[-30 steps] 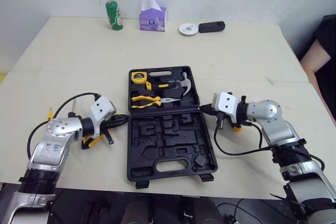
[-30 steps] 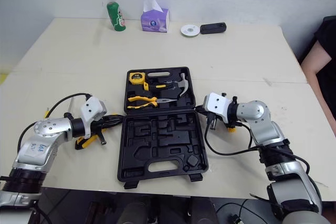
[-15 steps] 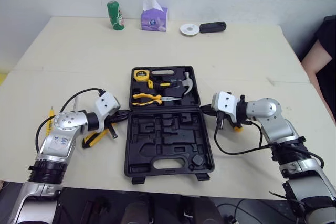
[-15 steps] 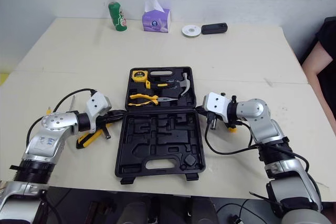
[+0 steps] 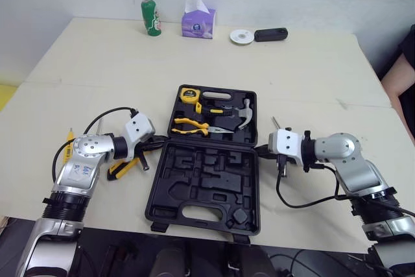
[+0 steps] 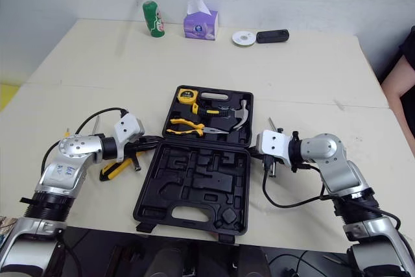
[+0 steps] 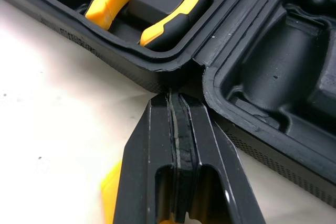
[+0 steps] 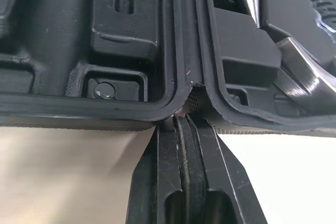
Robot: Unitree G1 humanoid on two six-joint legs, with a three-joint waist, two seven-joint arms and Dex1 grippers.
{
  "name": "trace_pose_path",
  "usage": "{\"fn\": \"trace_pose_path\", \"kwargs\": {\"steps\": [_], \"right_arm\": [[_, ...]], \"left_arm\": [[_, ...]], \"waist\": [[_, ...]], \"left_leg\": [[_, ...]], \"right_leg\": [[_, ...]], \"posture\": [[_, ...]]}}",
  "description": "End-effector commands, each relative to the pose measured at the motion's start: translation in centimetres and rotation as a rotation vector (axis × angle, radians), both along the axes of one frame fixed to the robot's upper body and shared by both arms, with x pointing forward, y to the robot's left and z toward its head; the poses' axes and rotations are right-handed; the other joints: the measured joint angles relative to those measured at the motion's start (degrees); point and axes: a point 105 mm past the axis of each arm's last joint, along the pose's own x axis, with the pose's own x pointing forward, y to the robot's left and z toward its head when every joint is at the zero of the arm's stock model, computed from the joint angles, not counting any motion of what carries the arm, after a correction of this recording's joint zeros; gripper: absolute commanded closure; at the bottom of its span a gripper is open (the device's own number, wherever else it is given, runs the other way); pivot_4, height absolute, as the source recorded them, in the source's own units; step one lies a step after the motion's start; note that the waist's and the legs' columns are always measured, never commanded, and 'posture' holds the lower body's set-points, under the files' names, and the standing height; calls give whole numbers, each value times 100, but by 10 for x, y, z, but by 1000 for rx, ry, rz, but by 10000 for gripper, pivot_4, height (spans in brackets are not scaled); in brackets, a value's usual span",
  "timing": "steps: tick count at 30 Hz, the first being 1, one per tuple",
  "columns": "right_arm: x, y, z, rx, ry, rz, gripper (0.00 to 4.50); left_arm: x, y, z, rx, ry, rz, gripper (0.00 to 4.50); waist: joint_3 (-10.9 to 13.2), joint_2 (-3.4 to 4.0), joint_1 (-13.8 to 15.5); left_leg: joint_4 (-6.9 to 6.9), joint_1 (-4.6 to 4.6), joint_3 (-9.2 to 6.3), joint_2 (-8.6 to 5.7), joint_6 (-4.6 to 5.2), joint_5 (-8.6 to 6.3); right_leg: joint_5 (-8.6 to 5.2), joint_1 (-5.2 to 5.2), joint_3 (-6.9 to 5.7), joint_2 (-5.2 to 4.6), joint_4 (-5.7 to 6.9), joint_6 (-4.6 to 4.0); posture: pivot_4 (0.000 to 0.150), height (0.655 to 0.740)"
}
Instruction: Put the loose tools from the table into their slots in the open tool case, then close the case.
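Two pincers, left [image 7: 170, 98] and right [image 8: 181, 121], each pressed together, touch the tool case [image 5: 207, 178] at its hinge notches, one on either side. You seem to be bracing it or readying the fold. The case lies open mid-table, yet a yellow-handled tool [image 5: 123, 168] lies unslotted beside your left arm.
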Motion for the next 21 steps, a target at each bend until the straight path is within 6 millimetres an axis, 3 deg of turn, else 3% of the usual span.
{"fn": "trace_pose_path", "kwargs": {"steps": [1,9,13,19,21], "right_arm": [[-4,5,16,11,-63,44,45000],[-1,10,18,26,-77,46,45000],[-7,8,21,29,-69,68,45000],[-10,-9,43,16,-118,85,45000],[-14,-19,52,-16,-152,86,45000]], "left_arm": [[-12,-19,-1,6,0,-106,44285],[-17,-19,-4,13,25,-132,44285],[-20,-10,-3,54,2,-127,44285],[-38,12,17,57,-54,-169,44285],[-39,25,42,-42,-67,-118,44285]], "waist": [[0,0,0],[0,0,-3],[0,0,-7],[2,2,-34],[2,3,-12]], "left_leg": [[0,0,0,0,0,0],[0,1,0,0,0,0],[0,1,0,0,0,0],[-3,1,1,4,0,0],[0,3,-1,4,0,0]], "right_leg": [[0,0,0,0,0,0],[0,1,0,0,0,0],[0,1,0,0,0,0],[0,-1,1,3,-5,0],[0,0,1,1,-9,0]], "posture": [[1500,7400],[1500,7400],[1500,7400],[1500,7400],[1500,7400]]}}
